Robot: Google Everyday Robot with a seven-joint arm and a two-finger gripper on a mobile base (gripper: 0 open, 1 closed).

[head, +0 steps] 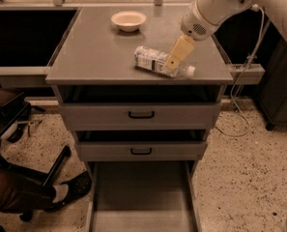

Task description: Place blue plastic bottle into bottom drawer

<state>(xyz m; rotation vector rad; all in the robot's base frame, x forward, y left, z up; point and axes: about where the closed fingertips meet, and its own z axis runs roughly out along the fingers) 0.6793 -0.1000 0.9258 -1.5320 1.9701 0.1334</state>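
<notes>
End effector point(172, 63) over lying blue plastic bottle point(151, 60); grip state unclear; label point(146, 57) unreadable.

Dim, warm brown cast throughout. Light from above: cabinet top point(99, 52) mid-frame reads brightest, faint sheen. My gripper point(178, 56), right of centre over the blue plastic bottle point(153, 61), catches it pale. Soft shadow under the bottle. Upper-left recess point(27, 37) and drawer gaps point(138, 94) near black; bottom drawer point(143, 197) floor at lower centre murky.
</notes>
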